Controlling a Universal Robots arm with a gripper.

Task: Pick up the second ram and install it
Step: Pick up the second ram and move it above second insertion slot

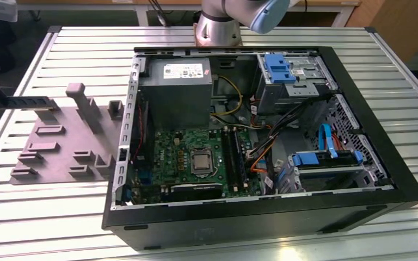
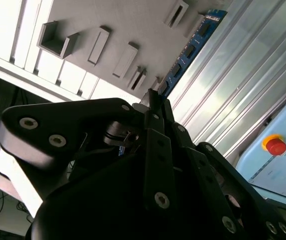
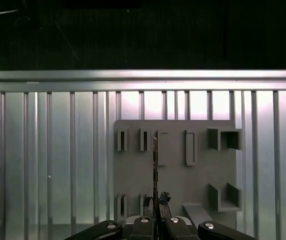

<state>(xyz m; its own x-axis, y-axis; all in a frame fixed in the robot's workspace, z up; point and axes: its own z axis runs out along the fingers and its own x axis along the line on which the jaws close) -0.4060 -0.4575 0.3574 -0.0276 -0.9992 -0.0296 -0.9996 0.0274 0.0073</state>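
The second ram (image 1: 31,102), a thin blue stick with black chips, is clamped at one end in the closed hand (image 3: 157,201). It hangs level over the mauve-grey fixture plate (image 1: 56,147) on the slatted counter (image 1: 49,217), at about nine o'clock from the open computer case (image 1: 267,220) in the exterior view. It looks clear of the plate, so I judge the pick done and the carry in hand. Seating it calls for lining its edge along a free black socket (image 1: 232,152). The white label (image 1: 185,69) on the power supply carries print too small to read.
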